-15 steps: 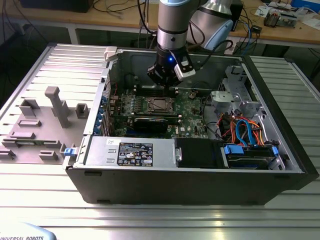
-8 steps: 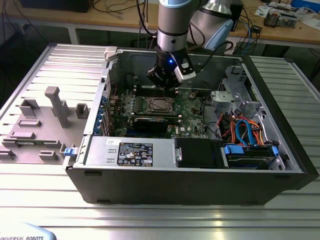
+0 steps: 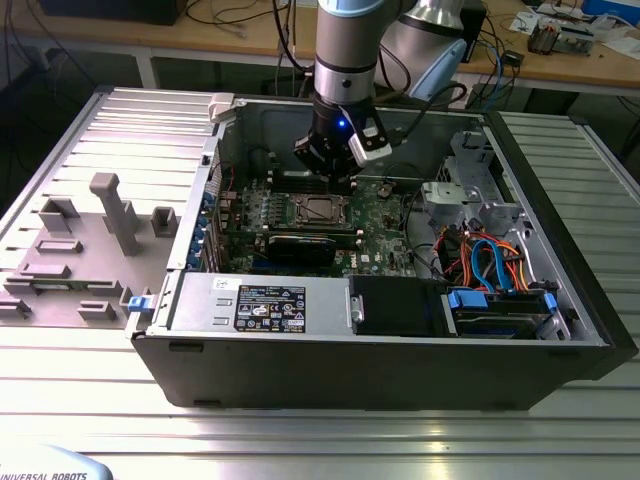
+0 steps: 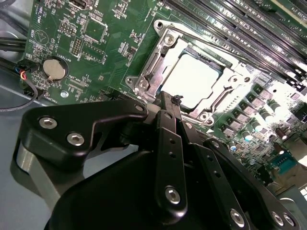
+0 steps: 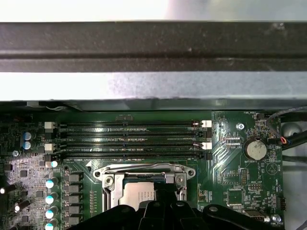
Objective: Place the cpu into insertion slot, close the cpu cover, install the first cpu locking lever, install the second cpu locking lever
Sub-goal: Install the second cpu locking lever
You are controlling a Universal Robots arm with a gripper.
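Note:
The cpu (image 4: 192, 79) lies flat in the insertion slot (image 3: 318, 208) on the green board, its shiny top bright. The cpu cover (image 4: 156, 67), a silvery frame, lies down around it. A thin wire lever (image 5: 144, 167) runs along one edge of the socket. My gripper (image 4: 167, 103) is shut, with nothing seen between its black fingers. Its tip hangs just over the socket's edge. In the exterior view the gripper (image 3: 333, 172) sits inside the open computer case, slightly behind the socket. In the first wrist view its fingers (image 5: 158, 211) cover part of the cpu (image 5: 136, 194).
Long memory slots (image 5: 129, 139) run beside the socket, towards the case wall (image 5: 153, 43). A coin battery (image 4: 54, 68) sits on the board. A black graphics card (image 3: 300, 245), the power supply (image 3: 260, 303) and loose cables (image 3: 490, 262) crowd the case. Grey fixture blocks (image 3: 115, 210) stand outside on the exterior view's left.

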